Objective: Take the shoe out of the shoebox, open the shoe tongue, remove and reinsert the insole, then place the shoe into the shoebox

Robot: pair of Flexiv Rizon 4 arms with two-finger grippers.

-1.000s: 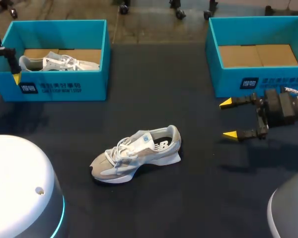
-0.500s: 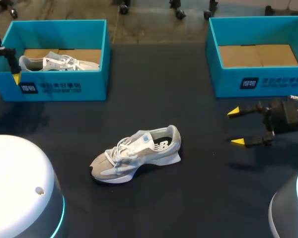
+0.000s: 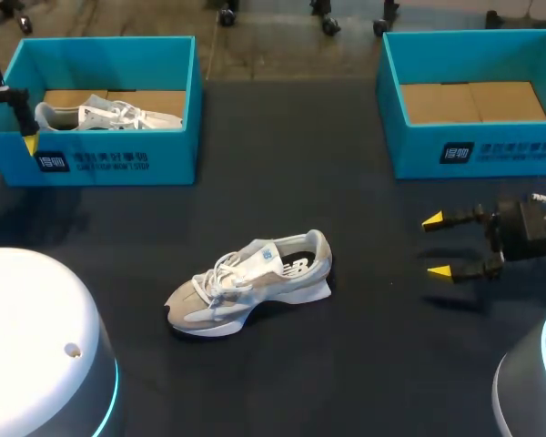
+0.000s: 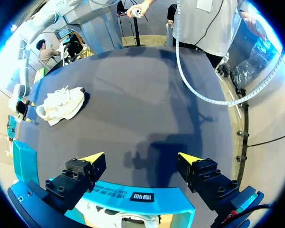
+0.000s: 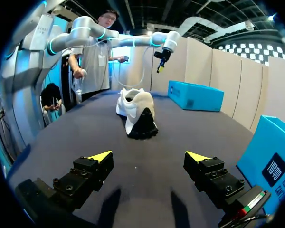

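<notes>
While the grey-and-white sneaker [image 3: 250, 282] stands on its sole in the middle of the counter [image 3: 346, 364], outside both boxes, a second sneaker [image 3: 109, 116] lies in the left teal shoebox [image 3: 118, 159], half hidden by its front wall. The left gripper [image 4: 140, 159], mostly cut off in the head view, hangs spread over a wall of that box. The right gripper [image 3: 436, 246] hovers level and spread, well apart from the sneaker, in front of the right shoebox [image 3: 419, 150], whose cardboard floor shows.
</notes>
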